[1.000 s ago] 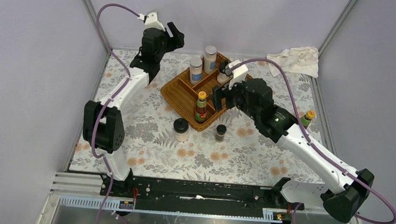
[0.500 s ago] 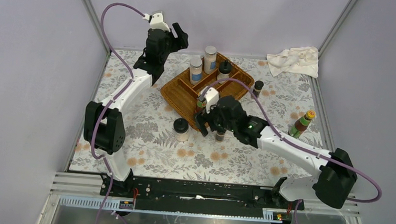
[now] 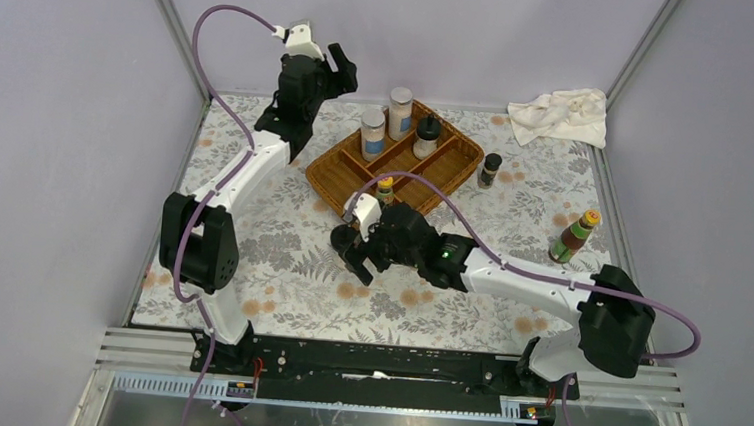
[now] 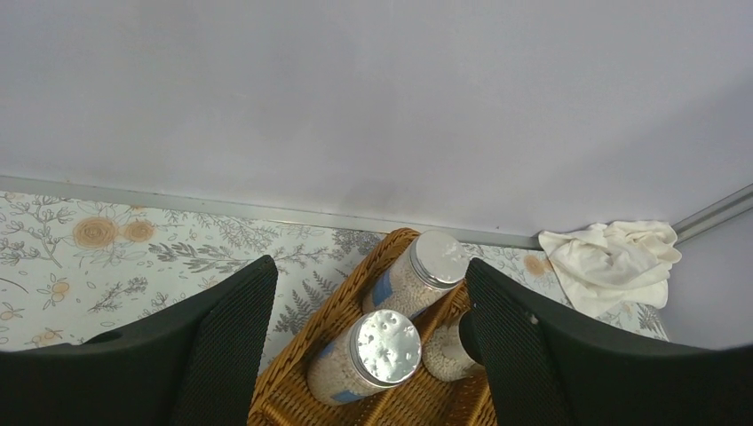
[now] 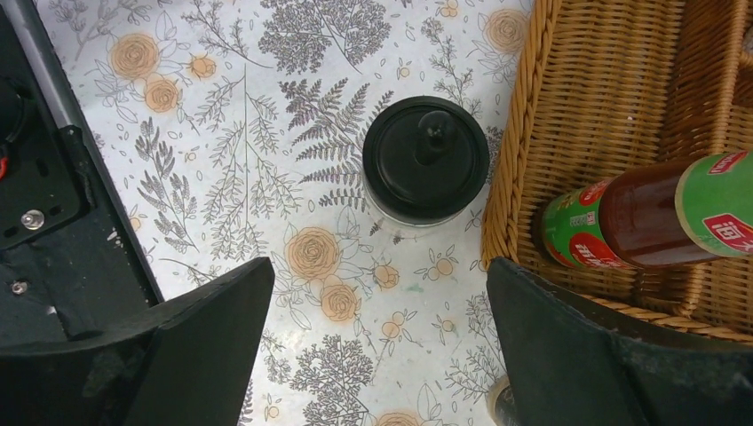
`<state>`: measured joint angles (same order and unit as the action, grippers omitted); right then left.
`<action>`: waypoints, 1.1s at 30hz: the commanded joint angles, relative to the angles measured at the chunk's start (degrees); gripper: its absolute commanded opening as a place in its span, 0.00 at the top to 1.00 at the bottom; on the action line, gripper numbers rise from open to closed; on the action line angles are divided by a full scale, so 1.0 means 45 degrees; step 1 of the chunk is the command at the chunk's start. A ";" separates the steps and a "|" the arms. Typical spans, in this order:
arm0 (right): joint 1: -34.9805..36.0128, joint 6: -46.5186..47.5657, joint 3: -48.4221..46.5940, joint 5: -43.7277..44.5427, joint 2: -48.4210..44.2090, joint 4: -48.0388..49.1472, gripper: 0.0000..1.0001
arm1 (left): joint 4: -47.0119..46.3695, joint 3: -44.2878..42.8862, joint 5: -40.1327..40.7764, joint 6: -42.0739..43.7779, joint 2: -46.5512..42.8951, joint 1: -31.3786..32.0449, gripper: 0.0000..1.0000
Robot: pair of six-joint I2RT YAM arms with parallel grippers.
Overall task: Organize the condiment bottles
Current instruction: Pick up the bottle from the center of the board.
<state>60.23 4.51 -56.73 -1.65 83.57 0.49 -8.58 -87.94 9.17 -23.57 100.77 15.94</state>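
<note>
Your right pincer (image 5: pixel 377 271) is hovering released, its fingers spread wide with nothing between them, just short of the round black-lidded clear jar (image 5: pixel 426 160). That jar is standing on the floral-patterned counter (image 5: pixel 266 106) just beside the brown wicker divided tray (image 5: pixel 524 133), where a dark red-labelled sauce bottle (image 5: pixel 639 213) is standing in the near corner. Your left pincer (image 4: pixel 368 266) is hanging released and empty high above the tray's far end, over two white blue-labelled shakers (image 4: pixel 377 355) standing side by side inside it.

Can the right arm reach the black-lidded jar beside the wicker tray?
Probably yes: the right gripper hangs open facing the black-lidded jar, nothing between them, though the wicker tray stands close.
</note>
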 commanded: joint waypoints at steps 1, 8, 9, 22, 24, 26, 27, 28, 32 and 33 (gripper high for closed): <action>0.0073 0.0420 -0.0372 -0.0199 0.0358 0.0696 0.02 | -0.0399 0.0081 0.0228 0.0224 0.0085 0.0108 0.17; 0.0073 0.0762 -0.0864 0.0113 0.1284 0.0887 0.00 | -0.0476 0.0065 0.0179 0.0369 0.0134 0.0102 0.17; 0.0073 0.0817 -0.0962 0.0179 0.1413 0.0889 0.00 | -0.0476 0.0062 0.0158 0.0402 0.0127 0.0098 0.17; -0.0291 0.1180 -0.2027 0.0301 0.2574 0.0870 0.00 | -0.0689 0.0095 -0.0006 0.0512 0.0174 0.0109 0.17; -0.0362 0.1186 -0.2093 0.0289 0.2634 0.0870 0.00 | -0.0710 0.0098 -0.0031 0.0512 0.0185 0.0096 0.17; -0.0445 0.1185 -0.2100 0.0281 0.2691 0.0918 0.00 | -0.0748 0.0103 -0.0036 0.0512 0.0200 0.0103 0.17; -0.0494 0.1185 -0.2100 0.0251 0.2724 0.0944 0.00 | -0.0767 0.0101 -0.0047 0.0522 0.0204 0.0096 0.17; -0.0552 0.1170 -0.2100 0.0216 0.2768 0.0945 0.00 | -0.0784 0.0096 -0.0055 0.0530 0.0189 0.0107 0.17; -0.0705 0.1146 -0.2190 -0.0037 0.2913 0.0975 0.00 | -0.0827 0.0099 -0.0084 0.0514 0.0232 0.0109 0.17; -0.0725 0.1145 -0.2239 -0.0084 0.2957 0.0953 0.00 | -0.0828 0.0103 -0.0084 0.0512 0.0242 0.0109 0.17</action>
<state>57.71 8.84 -63.81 -1.13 95.96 3.33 -8.75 -87.94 9.04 -22.31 100.77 16.10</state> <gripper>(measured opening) 0.994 0.829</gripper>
